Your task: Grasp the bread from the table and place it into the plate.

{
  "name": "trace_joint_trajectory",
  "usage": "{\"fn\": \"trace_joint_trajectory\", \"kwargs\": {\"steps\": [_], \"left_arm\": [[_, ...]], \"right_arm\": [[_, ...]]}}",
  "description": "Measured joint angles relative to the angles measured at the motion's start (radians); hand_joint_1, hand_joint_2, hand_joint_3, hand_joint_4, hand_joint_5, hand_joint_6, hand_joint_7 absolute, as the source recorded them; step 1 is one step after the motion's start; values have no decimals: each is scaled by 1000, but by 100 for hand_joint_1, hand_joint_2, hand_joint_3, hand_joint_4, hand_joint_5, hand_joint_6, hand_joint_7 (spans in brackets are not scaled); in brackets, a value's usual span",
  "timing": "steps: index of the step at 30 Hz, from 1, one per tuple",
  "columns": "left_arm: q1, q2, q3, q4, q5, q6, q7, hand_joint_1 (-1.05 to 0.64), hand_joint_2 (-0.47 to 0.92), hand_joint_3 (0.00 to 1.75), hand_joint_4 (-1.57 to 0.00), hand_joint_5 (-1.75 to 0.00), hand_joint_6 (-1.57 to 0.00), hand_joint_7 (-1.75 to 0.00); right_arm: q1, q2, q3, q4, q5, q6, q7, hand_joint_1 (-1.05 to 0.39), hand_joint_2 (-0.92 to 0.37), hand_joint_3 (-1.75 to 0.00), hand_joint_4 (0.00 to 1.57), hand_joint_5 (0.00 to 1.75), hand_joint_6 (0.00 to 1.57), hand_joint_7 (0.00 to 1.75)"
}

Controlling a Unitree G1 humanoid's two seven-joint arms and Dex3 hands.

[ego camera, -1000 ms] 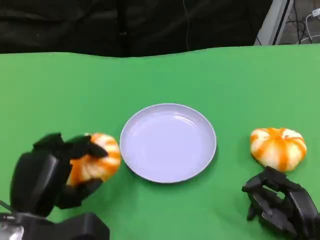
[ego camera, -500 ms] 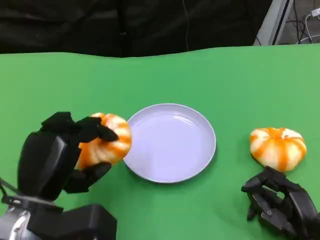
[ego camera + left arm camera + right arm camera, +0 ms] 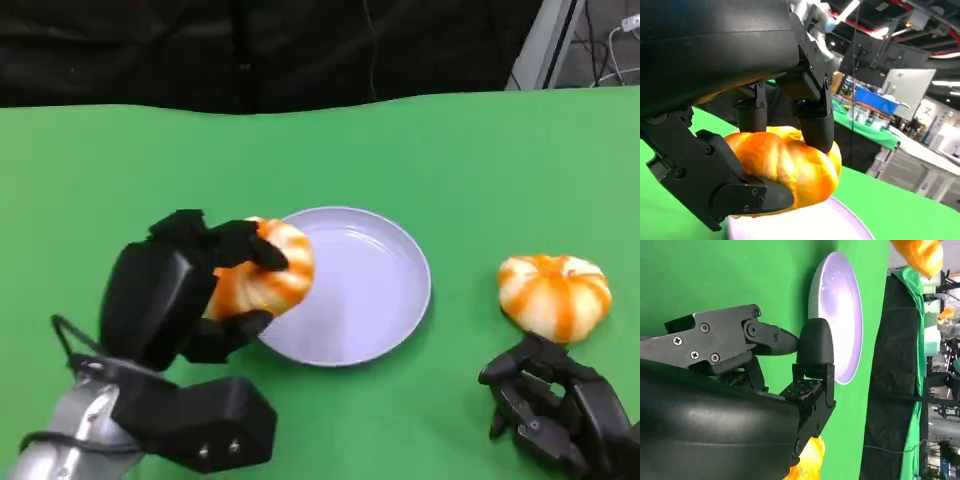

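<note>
Silver forearms, black screw-studded hand (image 3: 180, 295) shells

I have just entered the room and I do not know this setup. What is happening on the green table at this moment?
The robot's left hand grips an orange-striped bread and holds it over the near-left rim of the pale plate; the bread is not yet set down in it. A second bread lies on the green table to the right of the plate. The right hand rests just in front of that second bread, holding nothing.
</note>
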Motion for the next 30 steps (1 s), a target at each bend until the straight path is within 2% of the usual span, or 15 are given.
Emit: {"fn": "trace_joint_trajectory", "kwargs": {"steps": [6,10,18,23,30], "left_arm": [[-70,-32,-41,99,5,-16,3,-11,57,81,-78,-165,-91,-111],[-118,-62,-77,192,15,-32,13,-10,59,77,-72,-173,-82,-127],[-209,-100,-115,336,16,-53,34,-10,65,69,-69,-175,-75,-137],[-284,-133,-146,441,16,-68,34,-12,67,67,-68,-175,-73,-138],[-347,-156,-170,560,14,-88,35,-6,71,59,-66,-175,-73,-132]], "right_arm": [[3,1,1,-4,-5,0,-5,-31,-92,-50,70,175,64,142],[7,4,6,-12,-16,0,-15,-31,-92,-50,70,175,65,142],[7,4,9,-12,-18,-2,-17,-29,-92,-51,71,175,64,143],[8,5,10,-12,-18,-3,-16,-28,-92,-52,72,175,65,143],[8,5,10,-12,-18,-5,-16,-26,-92,-54,72,175,65,142]]}}
